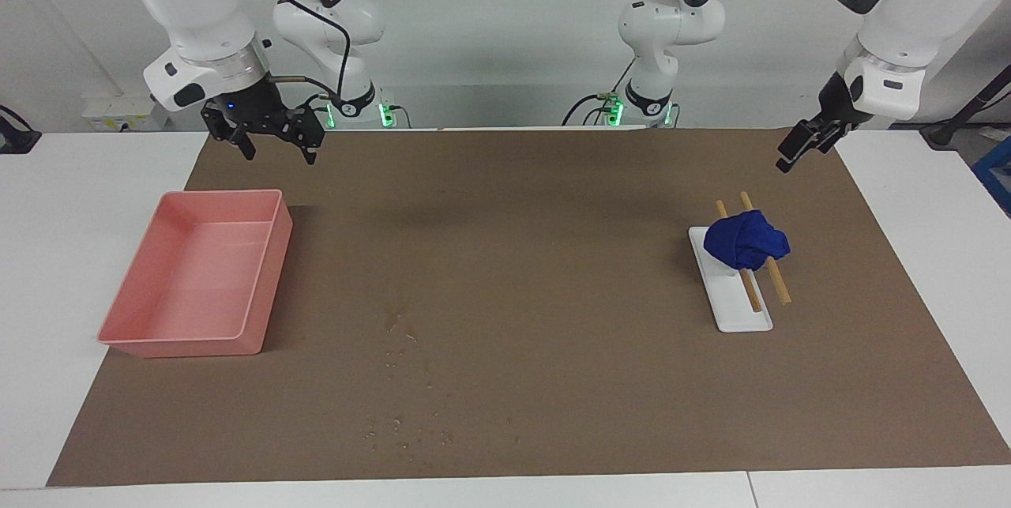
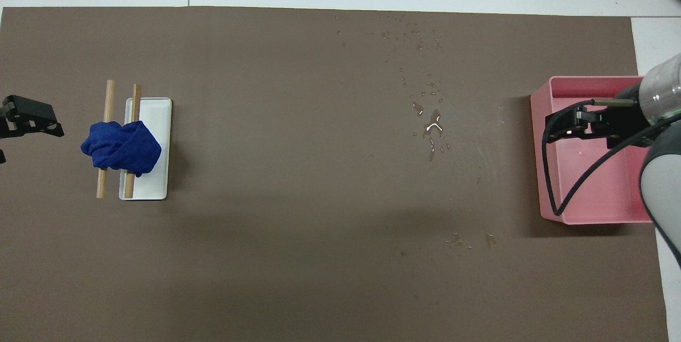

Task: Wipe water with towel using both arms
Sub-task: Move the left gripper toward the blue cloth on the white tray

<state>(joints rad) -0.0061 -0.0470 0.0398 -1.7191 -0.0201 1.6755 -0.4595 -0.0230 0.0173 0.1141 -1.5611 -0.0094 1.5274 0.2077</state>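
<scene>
The water [image 1: 399, 328] is a scatter of tiny droplets on the brown mat [image 1: 553, 255], between the mat's middle and the pink tray, running toward the edge farthest from the robots; it also shows in the overhead view [image 2: 433, 125]. The blue towel [image 1: 745, 239] is a lump lying across two wooden sticks [image 1: 778, 283] and a white tray [image 1: 738, 314] toward the left arm's end; it also shows in the overhead view [image 2: 121, 148]. My left gripper [image 1: 792, 151] hangs open in the air over the mat's edge beside the towel, apart from it. My right gripper [image 1: 278, 151] is open and empty above the pink tray's side toward the mat's middle.
The empty pink tray [image 1: 268, 287] stands on the mat at the right arm's end; it also shows in the overhead view [image 2: 585, 82]. The white tray [image 2: 154, 118] and sticks [image 2: 109, 97] lie under the towel. White table surrounds the mat [image 2: 292, 225].
</scene>
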